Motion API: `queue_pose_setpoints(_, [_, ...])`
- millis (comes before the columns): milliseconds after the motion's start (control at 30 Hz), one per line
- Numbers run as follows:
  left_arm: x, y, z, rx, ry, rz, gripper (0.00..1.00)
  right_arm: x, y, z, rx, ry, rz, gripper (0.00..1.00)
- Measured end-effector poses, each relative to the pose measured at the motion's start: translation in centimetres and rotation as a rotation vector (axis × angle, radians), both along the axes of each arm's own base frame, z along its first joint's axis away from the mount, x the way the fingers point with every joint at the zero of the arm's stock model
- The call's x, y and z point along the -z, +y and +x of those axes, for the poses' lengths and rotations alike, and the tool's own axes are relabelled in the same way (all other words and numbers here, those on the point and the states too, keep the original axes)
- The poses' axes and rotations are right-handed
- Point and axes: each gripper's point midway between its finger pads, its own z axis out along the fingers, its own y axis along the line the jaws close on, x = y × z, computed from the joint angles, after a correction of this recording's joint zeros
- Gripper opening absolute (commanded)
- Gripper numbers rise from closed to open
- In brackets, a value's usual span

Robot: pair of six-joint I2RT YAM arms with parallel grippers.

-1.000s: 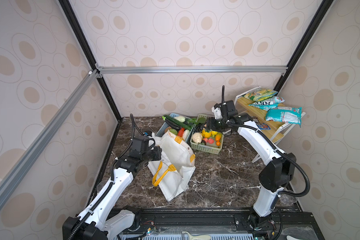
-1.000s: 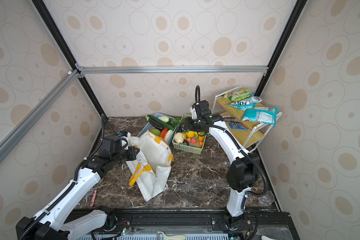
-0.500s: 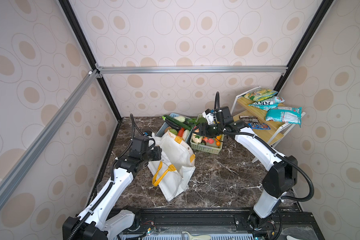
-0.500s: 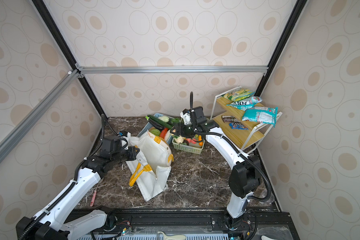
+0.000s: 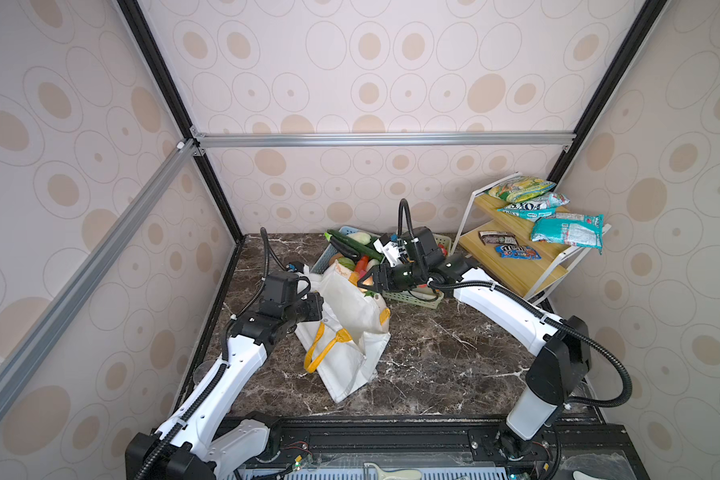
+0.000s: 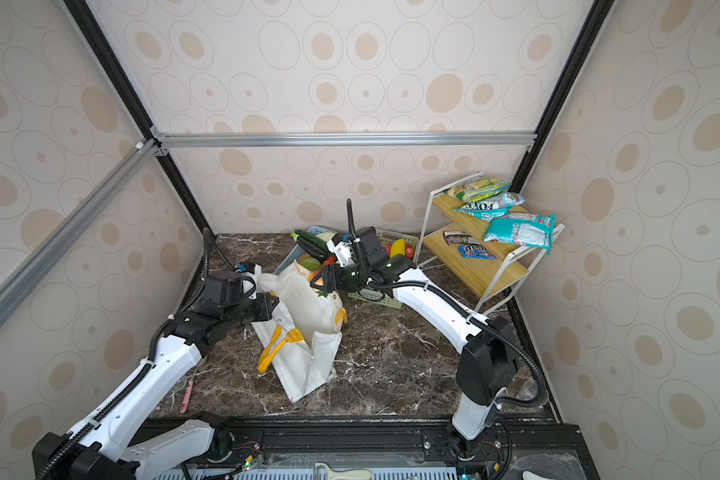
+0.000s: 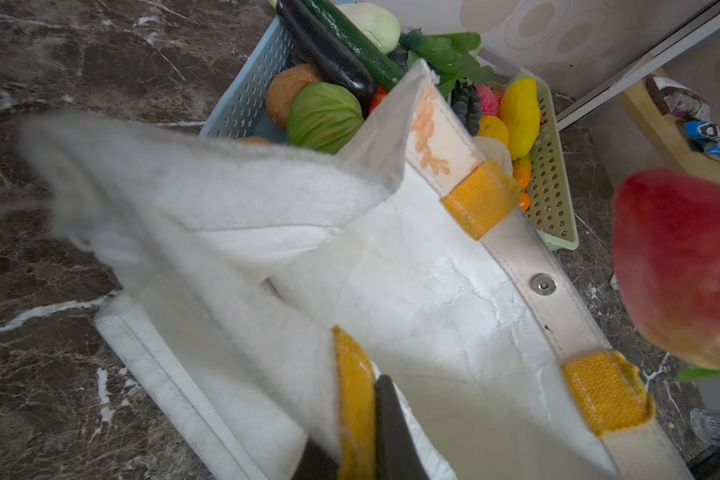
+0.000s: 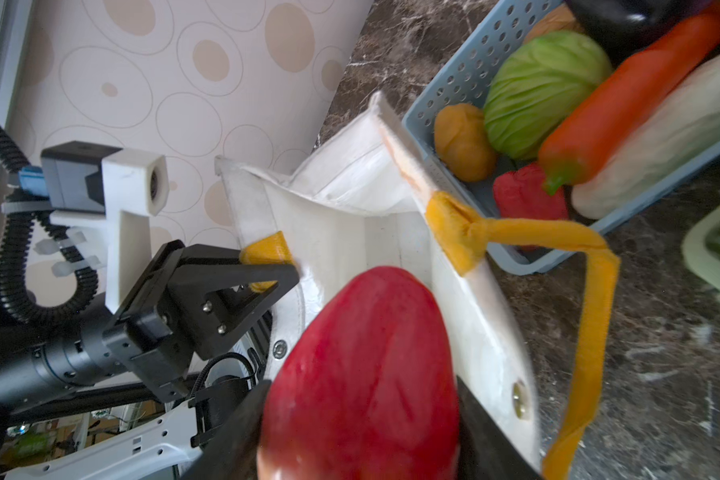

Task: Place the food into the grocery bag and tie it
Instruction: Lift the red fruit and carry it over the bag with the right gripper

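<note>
The left arm stretches forward, its tool (image 8: 262, 266) clamped tight on a yellow tab at the grocery bag (image 5: 350, 332) rim; the right arm reaches across, its tool (image 5: 368, 282) gripping a red fruit (image 8: 362, 374) above the mouth.

The red fruit (image 8: 362, 374) is cut off by the right wrist view's edge and blurred; the grocery bag (image 5: 350, 316) hides its own inside.

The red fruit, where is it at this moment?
In the right wrist view, the red fruit sits in the right gripper, above the open mouth of the grocery bag, beside the blue basket.
</note>
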Motion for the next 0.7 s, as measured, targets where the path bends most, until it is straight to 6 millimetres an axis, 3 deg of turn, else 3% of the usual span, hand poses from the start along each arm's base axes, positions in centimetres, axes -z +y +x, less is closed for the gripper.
queue_pose_setpoints(433, [0.0,0.0,0.0,0.0,0.001,0.0,0.0,4.0,4.7,-3.9,-0.132,0.069,-0.048,0.59])
queue_pose_setpoints(700, [0.1,0.0,0.0,0.0,0.003,0.0,0.0,4.6,6.2,-5.4,-0.186,0.069,-0.065,0.59])
